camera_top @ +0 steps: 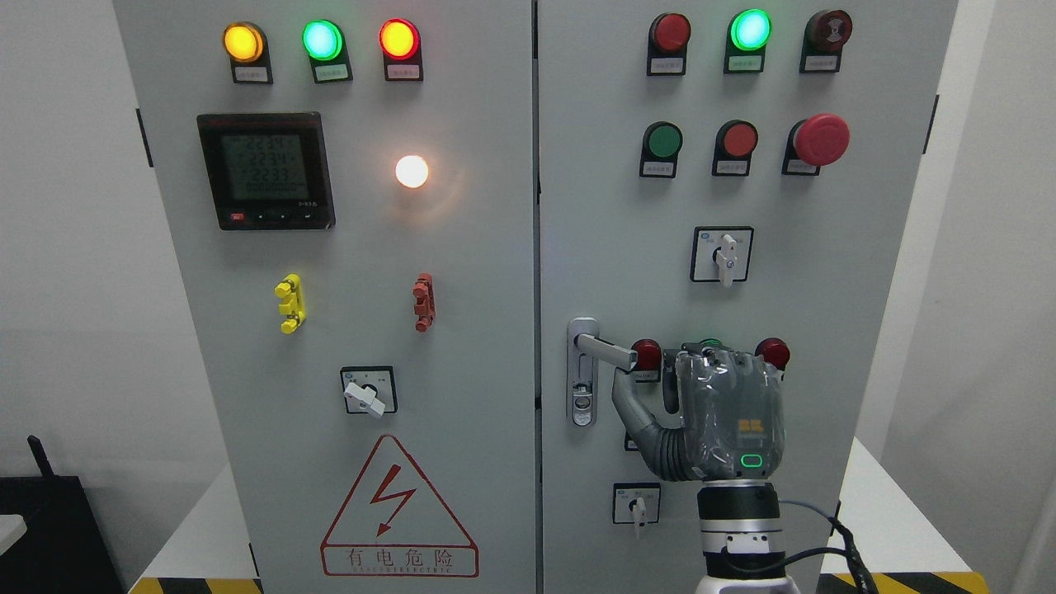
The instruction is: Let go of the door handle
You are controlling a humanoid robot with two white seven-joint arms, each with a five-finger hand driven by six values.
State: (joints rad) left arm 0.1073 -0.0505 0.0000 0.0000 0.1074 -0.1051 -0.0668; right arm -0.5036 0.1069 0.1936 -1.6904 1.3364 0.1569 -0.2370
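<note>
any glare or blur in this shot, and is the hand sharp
Head view: the white lamp blows out and throws a soft glow on the left door; the lit top lamps bloom slightly. Lighting is otherwise even, shadows faint. The right hand by the handle is sharp, with mild sheen on its wrap.

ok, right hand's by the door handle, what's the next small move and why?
Probably lower the right hand away from the door handle. Its thumb sits just under the free end of the door handle and the fingers do not appear wrapped around the lever, so the grip looks mostly let go. Move straight down so the thumb doesn't catch the lever.
</note>
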